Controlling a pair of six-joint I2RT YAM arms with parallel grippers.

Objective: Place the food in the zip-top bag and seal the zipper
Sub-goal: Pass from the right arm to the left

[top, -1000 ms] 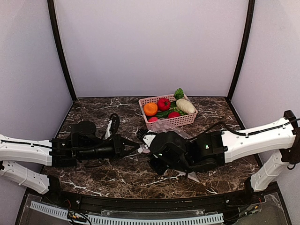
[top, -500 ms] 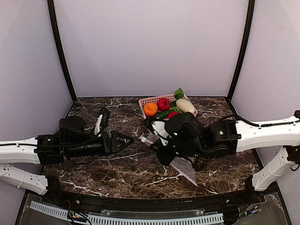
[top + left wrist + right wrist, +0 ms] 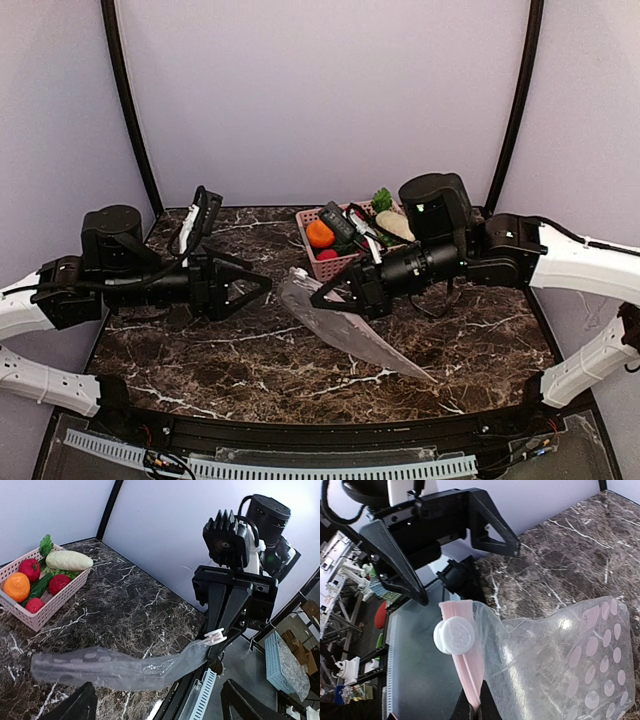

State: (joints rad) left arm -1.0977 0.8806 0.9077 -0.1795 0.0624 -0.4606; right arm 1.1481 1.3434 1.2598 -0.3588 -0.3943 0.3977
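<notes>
The clear dotted zip-top bag (image 3: pixel 352 336) hangs slanting above the table, empty. My right gripper (image 3: pixel 318 299) is shut on its pink zipper (image 3: pixel 470 670), just below the white slider (image 3: pixel 454 636). My left gripper (image 3: pixel 262 287) stands wide open to the bag's left, apart from it, with nothing between its fingers (image 3: pixel 80 705). The food lies in the pink basket (image 3: pixel 47 611): an orange (image 3: pixel 16 586), red tomatoes (image 3: pixel 31 568), a long white vegetable (image 3: pixel 69 560) and a green leaf (image 3: pixel 46 545).
The basket (image 3: pixel 333 264) sits at the back middle of the dark marble table (image 3: pixel 230 355), partly behind the right arm (image 3: pixel 500 250). Purple walls close in the back and sides. A grey slotted rail (image 3: pixel 300 467) runs along the near edge.
The left gripper opened, let go of the bag and drew back to the left. The right gripper closed on the zipper, rose and swung back right, lifting the bag a little higher.
</notes>
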